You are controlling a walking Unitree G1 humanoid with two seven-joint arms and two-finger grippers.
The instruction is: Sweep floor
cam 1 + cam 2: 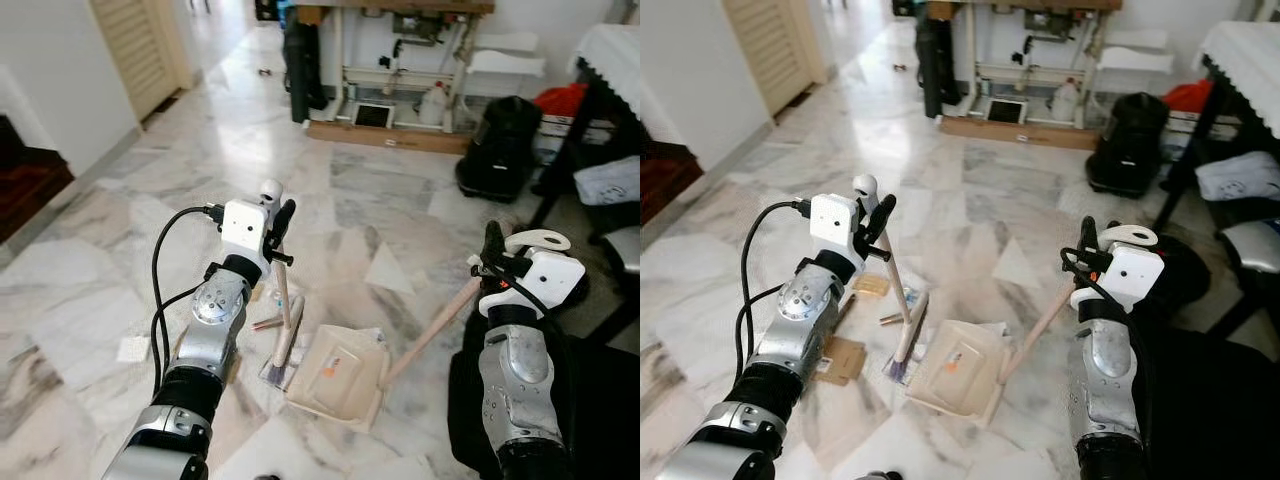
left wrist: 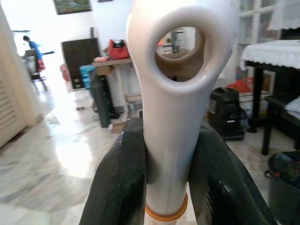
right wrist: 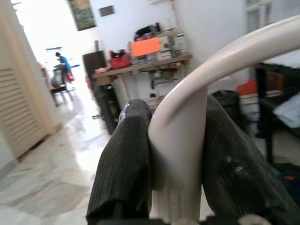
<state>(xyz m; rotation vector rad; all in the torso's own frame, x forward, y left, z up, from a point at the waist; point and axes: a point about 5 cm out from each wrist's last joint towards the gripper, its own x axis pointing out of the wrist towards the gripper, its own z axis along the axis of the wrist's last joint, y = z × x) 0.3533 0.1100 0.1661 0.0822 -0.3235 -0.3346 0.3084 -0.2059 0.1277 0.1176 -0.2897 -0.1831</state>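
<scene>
My left gripper [image 1: 279, 216] is shut on the white, holed top of a small broom [image 1: 284, 318], and the stick slants down to its bristles on the marble floor. The left wrist view shows the black fingers [image 2: 121, 180] clamping that broom handle [image 2: 180, 98]. My right gripper [image 1: 497, 251] is shut on the white looped top of the dustpan handle [image 1: 437, 322], which runs down to the beige dustpan [image 1: 335, 380] lying just right of the bristles. In the right wrist view the fingers [image 3: 123, 161] pinch the dustpan handle [image 3: 185, 124]. Small scraps [image 1: 266, 323] lie near the broom.
A paper scrap [image 1: 132, 348] and a cardboard piece [image 1: 843, 357] lie on the floor at left. A black bag [image 1: 500, 148] and a cloth-covered table [image 1: 612, 48] stand at right, a workbench [image 1: 400, 60] at the back, a door [image 1: 140, 50] at left. A person [image 2: 33, 47] stands far off.
</scene>
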